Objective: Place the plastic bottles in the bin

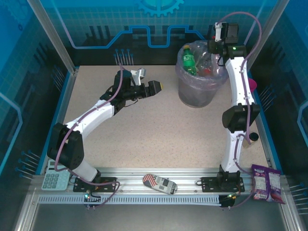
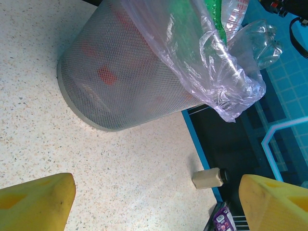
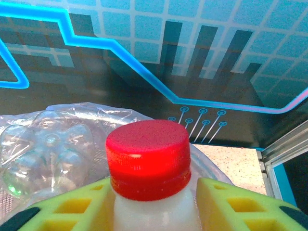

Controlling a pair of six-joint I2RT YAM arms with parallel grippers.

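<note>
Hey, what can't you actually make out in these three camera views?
- Right wrist: the red-capped bottle is cut off by the bottom edge, so its label is hidden. It is unclear whether the right gripper pinches it.
- Left wrist: the contents of the bin are blurred red shapes behind the mesh and the bag.
- Top external: the bottles are too small to count, and the right arm partly covers them.

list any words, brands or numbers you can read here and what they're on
Nothing can be read in these views.
Purple snack bag: print too small.
Calculator: key markings too small.
Green bottle label, in the bin: blurred.
Red-capped bottle: cap plain, no print seen.
</note>
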